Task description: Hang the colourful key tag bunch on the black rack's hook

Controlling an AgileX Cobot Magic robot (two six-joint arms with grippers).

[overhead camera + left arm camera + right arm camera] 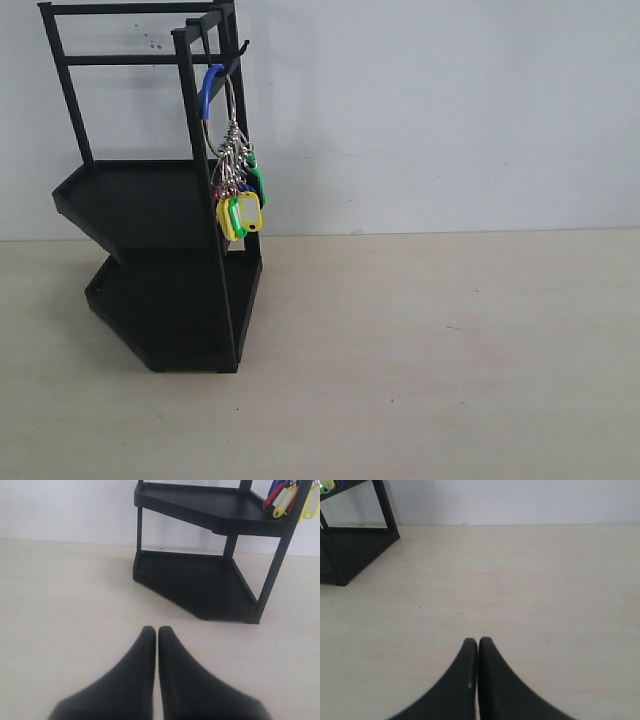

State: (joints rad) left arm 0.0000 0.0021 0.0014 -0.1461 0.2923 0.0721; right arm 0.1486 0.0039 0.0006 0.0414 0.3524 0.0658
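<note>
The tags [240, 200] hang by their blue loop [210, 85] from the hook [241, 48] at the top of the rack [130, 200], which stands by the counter's [450, 350] far edge, toward its far-left corner. The task looks done.

The risk now is a knock. The hook is small and its tip short, so a bump to the rack could, I judge, swing the bunch and slip the loop off.

The left jaws are pressed together, hold nothing and point at the rack's base, so they are the likelier culprit. The right jaws are likewise closed and empty, over bare counter.

Open room runs from the rack toward the right and near edges.
</note>
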